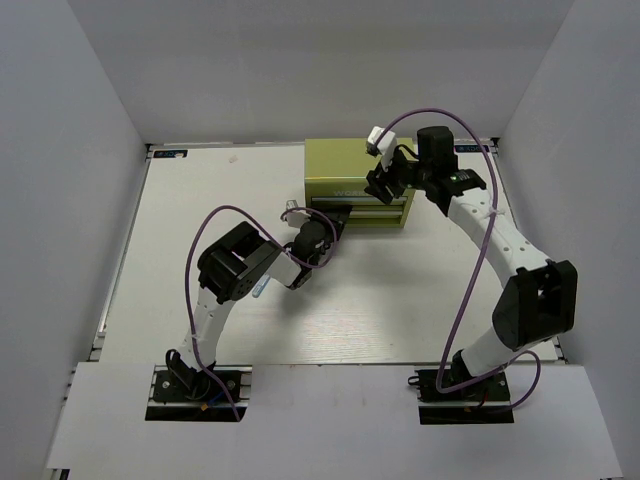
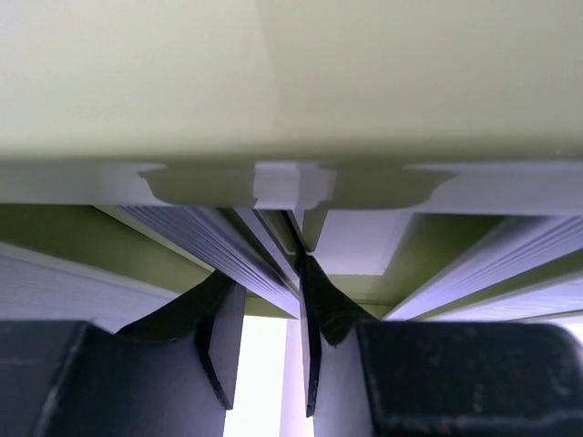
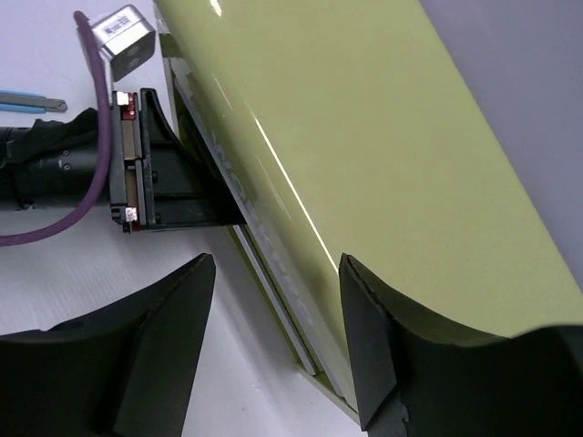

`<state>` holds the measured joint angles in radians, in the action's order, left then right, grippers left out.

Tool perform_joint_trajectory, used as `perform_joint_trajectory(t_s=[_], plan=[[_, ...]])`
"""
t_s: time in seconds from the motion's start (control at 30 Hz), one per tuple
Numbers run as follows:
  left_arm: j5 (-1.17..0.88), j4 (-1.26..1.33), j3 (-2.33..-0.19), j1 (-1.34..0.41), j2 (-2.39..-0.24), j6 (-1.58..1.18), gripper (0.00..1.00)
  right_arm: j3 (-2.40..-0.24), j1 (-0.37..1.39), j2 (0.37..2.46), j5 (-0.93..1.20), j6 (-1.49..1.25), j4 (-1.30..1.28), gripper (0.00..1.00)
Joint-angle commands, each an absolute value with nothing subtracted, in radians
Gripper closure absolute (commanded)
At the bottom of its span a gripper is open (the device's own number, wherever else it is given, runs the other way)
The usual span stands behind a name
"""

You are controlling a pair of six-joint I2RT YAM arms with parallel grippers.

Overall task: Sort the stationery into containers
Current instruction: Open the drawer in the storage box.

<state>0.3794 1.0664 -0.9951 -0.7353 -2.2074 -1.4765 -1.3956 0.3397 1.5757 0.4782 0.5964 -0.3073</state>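
Note:
The olive-green chest (image 1: 340, 165) stands at the back middle of the table, both front drawers looking closed. My left gripper (image 1: 335, 217) is at the top drawer's front. In the left wrist view its fingers (image 2: 223, 337) are nearly together on the silver drawer handle (image 2: 219, 241). My right gripper (image 1: 385, 182) is open and straddles the chest's upper front edge (image 3: 273, 182). One finger (image 3: 378, 337) lies over the top; the other hangs in front. A slim light blue pen (image 3: 27, 98) lies on the table beyond the left arm, also seen from above (image 1: 258, 289). The other pens are out of view.
White walls enclose the table on the left, back and right. The left arm's purple cable (image 1: 215, 225) loops above the table. The left wrist camera box (image 3: 123, 32) sits close to the chest's front. Bare table (image 1: 400, 290) lies in front of the chest.

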Motion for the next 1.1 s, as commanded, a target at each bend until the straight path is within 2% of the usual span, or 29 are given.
perform_joint_trajectory(t_s=[0.0, 0.17, 0.63, 1.07], plan=[[0.379, 1.068, -0.965, -0.723, -2.194, -1.425, 0.91, -1.402, 0.334, 1.532, 0.526, 0.664, -0.342, 0.37], [0.379, 1.068, -0.965, -0.732, -2.184, -1.425, 0.92, -1.394, 0.342, 1.563, 0.46, 0.699, -0.33, 0.35], [0.351, 1.068, -0.888, -0.741, -2.112, -1.416, 0.96, -1.604, 0.345, 1.758, 0.27, 0.678, -0.426, 0.38], [0.232, 0.994, -0.735, -0.75, -1.933, -1.367, 0.97, -1.649, 0.344, 1.806, 0.175, 0.64, -0.439, 0.39]])
